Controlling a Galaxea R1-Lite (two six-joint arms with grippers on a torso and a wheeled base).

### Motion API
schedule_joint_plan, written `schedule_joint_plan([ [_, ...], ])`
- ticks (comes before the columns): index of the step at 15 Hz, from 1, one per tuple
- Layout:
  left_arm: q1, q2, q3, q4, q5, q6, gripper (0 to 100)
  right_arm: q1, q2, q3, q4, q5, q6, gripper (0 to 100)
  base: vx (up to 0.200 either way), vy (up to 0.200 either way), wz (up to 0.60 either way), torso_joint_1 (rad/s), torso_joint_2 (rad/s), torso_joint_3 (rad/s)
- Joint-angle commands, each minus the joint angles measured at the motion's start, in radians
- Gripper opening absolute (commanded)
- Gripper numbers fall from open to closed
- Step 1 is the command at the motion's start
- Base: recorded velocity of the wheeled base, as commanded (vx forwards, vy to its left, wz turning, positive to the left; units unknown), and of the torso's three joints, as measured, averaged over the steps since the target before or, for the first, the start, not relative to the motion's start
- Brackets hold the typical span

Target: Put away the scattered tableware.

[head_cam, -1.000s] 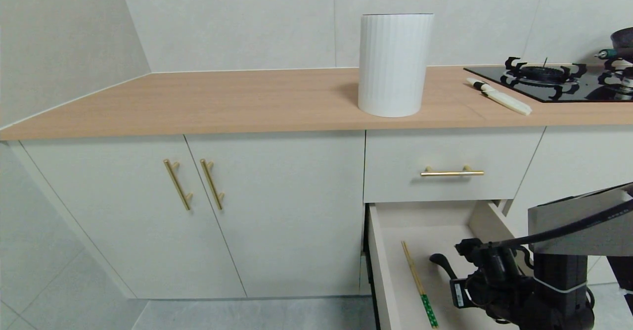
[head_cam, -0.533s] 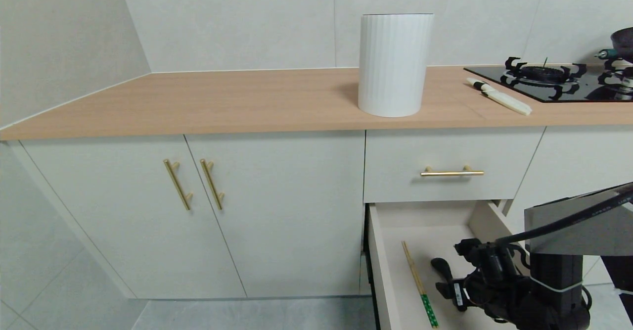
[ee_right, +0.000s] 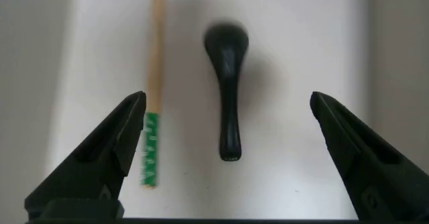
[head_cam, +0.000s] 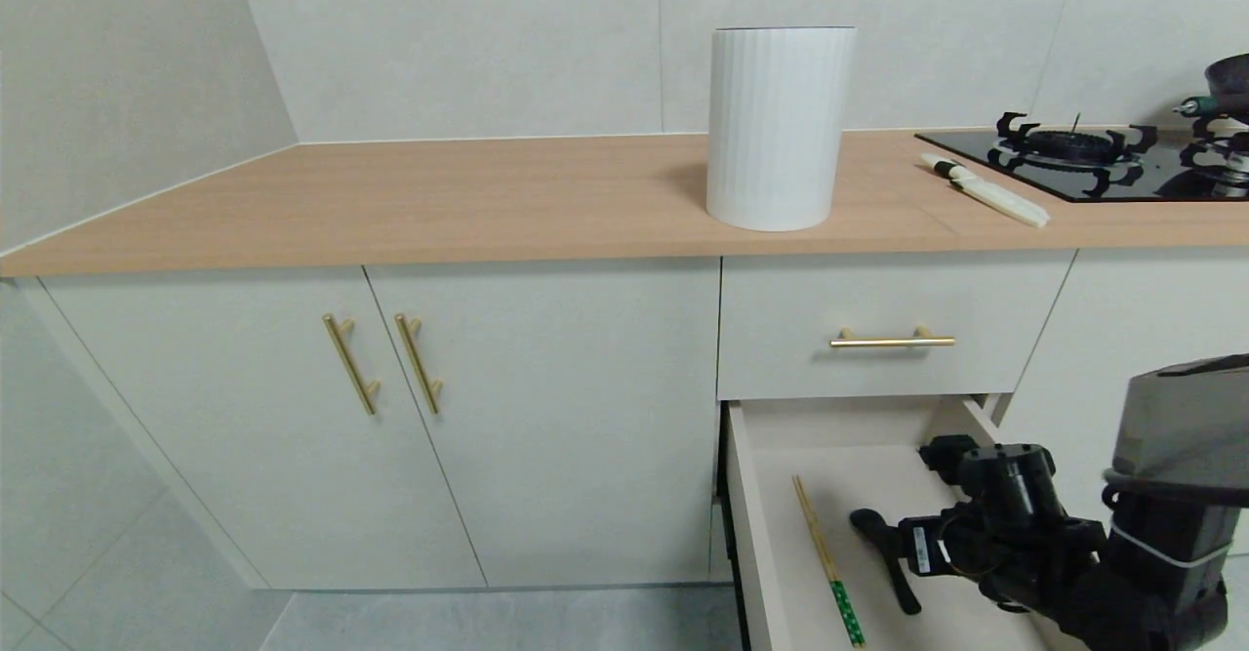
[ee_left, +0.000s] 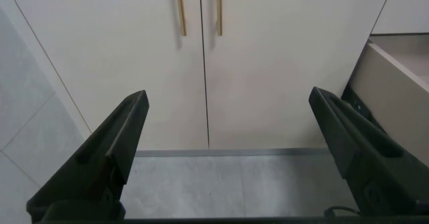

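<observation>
The right wrist view looks down between the fingers of the right gripper (ee_right: 228, 98), spread wide and holding nothing, onto the black spoon (ee_right: 228, 83) lying flat, with the chopsticks (ee_right: 154, 83) just beside it and not touching; bare drawer floor lies on the spoon's other side; the head view adds the setting: the open drawer (head_cam: 746, 534) is pulled out beneath a closed drawer (head_cam: 891, 341), chopsticks nearest its left wall; in the left wrist view, the left gripper (ee_left: 228, 95), fingers apart and empty, hangs low over the floor facing the cupboard doors (ee_left: 268, 49); up on the counter (head_cam: 439, 197) stand a white ribbed canister (head_cam: 778, 129), a pale utensil (head_cam: 986, 192) and the hob (head_cam: 1073, 158), well apart from the drawer
</observation>
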Motion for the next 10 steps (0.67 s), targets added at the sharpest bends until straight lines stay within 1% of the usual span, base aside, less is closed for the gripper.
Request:
schedule_joint_plan([
  [1,-0.001,0.000,0.000,0.000,0.000,0.000,100,0.030,-0.294,0.006,0.166,0.004,0.001,100,0.000,0.000,0.00,0.000,0.00,0.000],
  [2,-0.001,0.000,0.000,0.000,0.000,0.000,100,0.041,-0.359,-0.001,0.216,0.006,0.001,100,0.000,0.000,0.00,0.000,0.00,0.000],
  [4,0.001,0.000,0.000,0.001,0.000,0.000,100,0.056,-0.469,-0.014,0.310,0.009,0.000,100,-0.200,0.000,0.00,0.000,0.00,-0.002],
  [5,-0.001,0.000,0.000,0.000,0.000,-0.002,100,0.066,-0.549,-0.034,0.399,0.023,0.001,100,-0.200,0.000,0.00,0.012,0.00,0.002],
  [8,-0.001,0.000,0.000,0.001,0.000,0.000,100,0.075,-0.629,-0.044,0.476,0.064,0.001,100,-0.200,0.000,0.00,-0.006,0.00,0.004],
  [10,0.001,0.000,0.000,0.001,0.002,0.000,100,0.076,-0.684,-0.044,0.554,0.101,0.000,100,-0.200,0.000,0.00,0.002,0.00,0.002],
])
